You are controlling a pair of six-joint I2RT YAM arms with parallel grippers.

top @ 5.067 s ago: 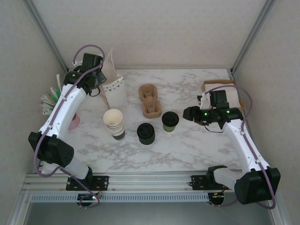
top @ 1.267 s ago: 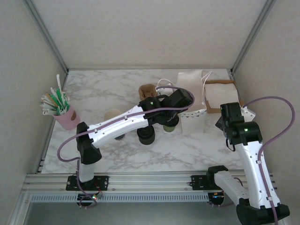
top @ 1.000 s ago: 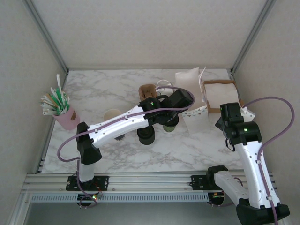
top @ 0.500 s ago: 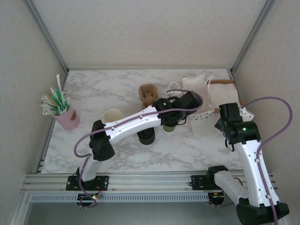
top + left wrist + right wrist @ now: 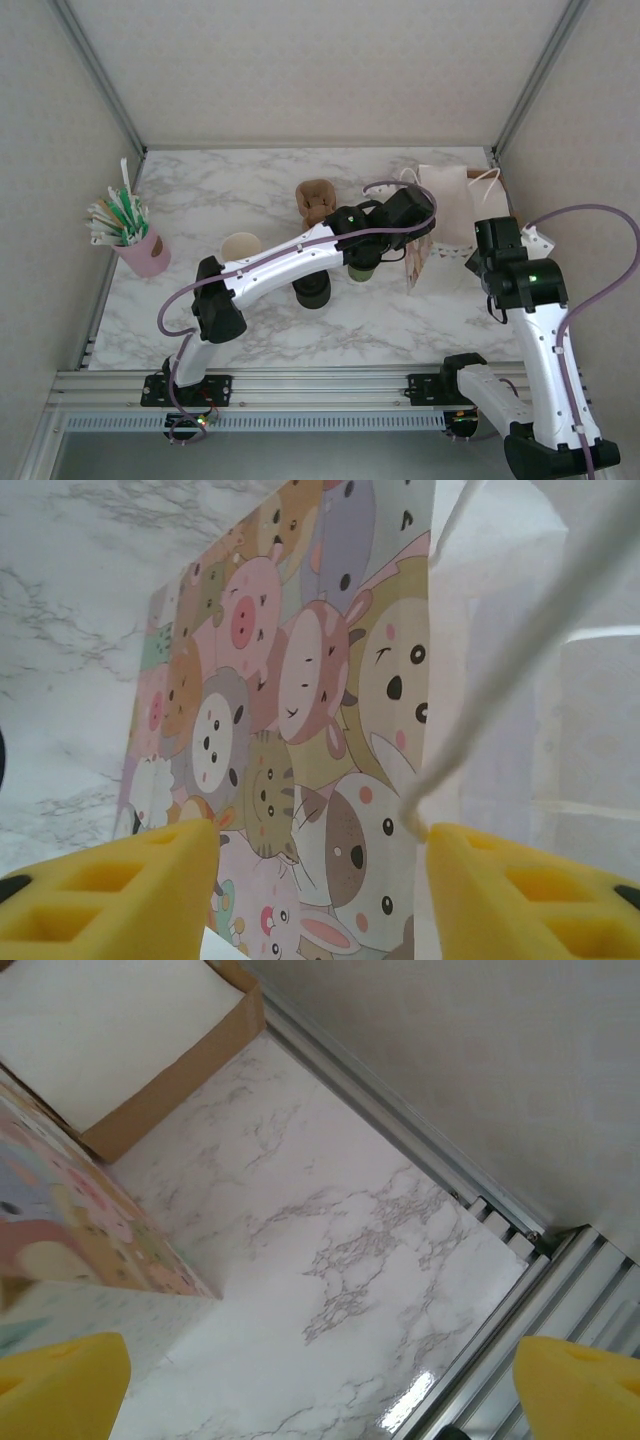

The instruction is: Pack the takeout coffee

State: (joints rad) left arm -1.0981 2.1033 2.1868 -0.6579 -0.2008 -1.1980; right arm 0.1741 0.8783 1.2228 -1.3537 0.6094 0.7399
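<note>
The takeout coffee (image 5: 361,271), an olive-green cup with a black lid, stands mid-table, half hidden under my left arm. My left gripper (image 5: 417,233) reaches across to the paper bag (image 5: 441,205), which stands upright at the right. In the left wrist view the gripper (image 5: 320,855) is open. The bag's cartoon-animal side (image 5: 300,690) fills the space ahead of its yellow fingers (image 5: 120,895), and the white string handle (image 5: 480,680) runs down to the right fingertip. My right gripper (image 5: 493,250) hovers just right of the bag. In the right wrist view it (image 5: 320,1370) is wide open over bare marble.
A stack of black lids (image 5: 312,290) and a cream stack of cups (image 5: 239,246) stand left of the coffee. A brown cup carrier (image 5: 316,199) lies behind them. A pink cup of straws (image 5: 135,243) is far left. A cardboard box of white napkins (image 5: 120,1030) sits behind the bag.
My left gripper carried the bag rightward, stood it upright and opened, letting go of it. The right arm swung well to the right.
</note>
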